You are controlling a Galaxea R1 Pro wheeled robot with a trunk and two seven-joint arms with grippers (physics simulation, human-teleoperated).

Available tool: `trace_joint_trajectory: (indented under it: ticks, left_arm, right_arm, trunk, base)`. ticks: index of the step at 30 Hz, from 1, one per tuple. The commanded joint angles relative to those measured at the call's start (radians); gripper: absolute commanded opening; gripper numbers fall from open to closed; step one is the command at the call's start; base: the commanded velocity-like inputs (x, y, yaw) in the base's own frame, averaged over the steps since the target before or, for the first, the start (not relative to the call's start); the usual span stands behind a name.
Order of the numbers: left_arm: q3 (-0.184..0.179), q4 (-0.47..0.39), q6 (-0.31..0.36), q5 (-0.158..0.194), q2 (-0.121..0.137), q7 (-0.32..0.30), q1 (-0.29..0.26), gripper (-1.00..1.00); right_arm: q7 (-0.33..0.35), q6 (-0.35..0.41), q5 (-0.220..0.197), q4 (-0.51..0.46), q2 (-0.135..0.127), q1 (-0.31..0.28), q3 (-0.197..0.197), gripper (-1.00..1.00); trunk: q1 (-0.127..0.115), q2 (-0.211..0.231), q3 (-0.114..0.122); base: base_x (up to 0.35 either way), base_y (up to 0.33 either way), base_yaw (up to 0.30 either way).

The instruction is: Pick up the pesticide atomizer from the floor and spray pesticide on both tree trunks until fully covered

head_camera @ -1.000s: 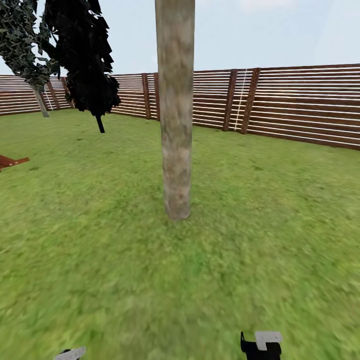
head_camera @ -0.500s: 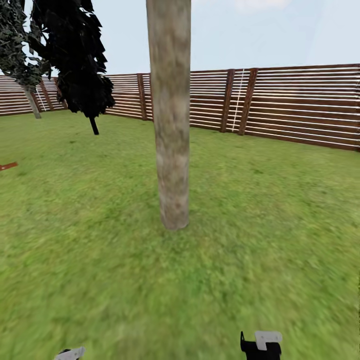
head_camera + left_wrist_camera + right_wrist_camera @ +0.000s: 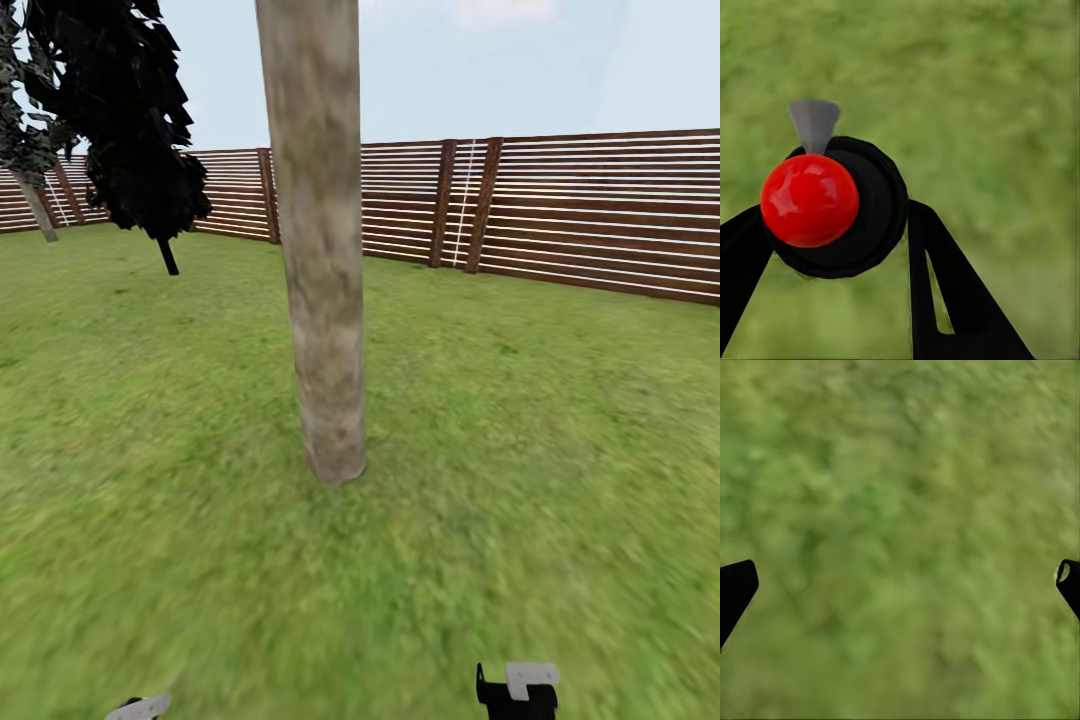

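A thick pale tree trunk point(image 3: 320, 260) rises from the lawn straight ahead, a short way off; its canopy is above the picture. Far off at the left edge stands another pale trunk point(image 3: 38, 215) under grey-green leaves. In the left wrist view the pesticide atomizer point(image 3: 810, 199), black with a round red top and a small grey nozzle, sits between the black fingers of my left gripper point(image 3: 836, 217), which is shut on it. My right gripper point(image 3: 904, 577) hangs open over grass with nothing between its fingers. No pesticide specks show on the near trunk.
A near-black thin-stemmed tree point(image 3: 130, 120) stands at the back left. A reddish-brown slat fence point(image 3: 560, 215) closes the lawn behind the trunk. Green grass point(image 3: 520, 450) spreads all around the trunk. Part of my right arm point(image 3: 518, 690) shows at the bottom edge.
The whole view has shifted: the near trunk now looks closer and sits further left. A reddish-brown object at the left edge has left the picture. Both arms keep their places in the frame.
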Motion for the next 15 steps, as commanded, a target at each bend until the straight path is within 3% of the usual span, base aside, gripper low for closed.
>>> trace_joint_trajectory:
  ticks: [1, 6, 9, 13, 15]
  left_arm:
    - [0.001, 0.001, -0.003, 0.003, -0.001, -0.002, -0.001, -1.00]
    - [-0.006, -0.001, -0.001, -0.004, -0.002, -0.009, -0.001, -1.00]
    - [-0.021, -0.002, 0.002, -0.027, -0.002, -0.012, -0.002, -1.00]
    - [-0.091, -0.003, 0.010, -0.136, 0.004, -0.035, -0.012, -1.00]
    - [-0.112, -0.006, 0.029, -0.214, 0.005, -0.073, -0.030, -1.00]
  right_arm:
    - [-0.004, -0.002, 0.011, 0.001, -0.001, -0.001, -0.008, 1.00]
    - [-0.007, -0.002, 0.012, 0.002, -0.002, -0.001, -0.007, 1.00]
    - [-0.006, -0.002, 0.012, 0.001, -0.001, -0.001, -0.007, 1.00]
    - [-0.001, -0.001, 0.020, -0.013, 0.000, -0.001, 0.007, 1.00]
    - [0.000, 0.001, 0.065, -0.061, -0.002, -0.001, 0.068, 1.00]
  trunk:
    - [0.000, 0.000, -0.001]
    - [0.000, 0.000, -0.001]
    - [0.000, 0.000, -0.001]
    - [0.000, 0.000, -0.001]
    - [0.000, 0.000, -0.001]
  base:
    - [0.136, 0.000, 0.000]
    - [0.037, 0.000, 0.000]
    - [0.003, 0.000, 0.000]
    - [0.000, 0.000, 0.000]
    - [0.000, 0.000, 0.000]
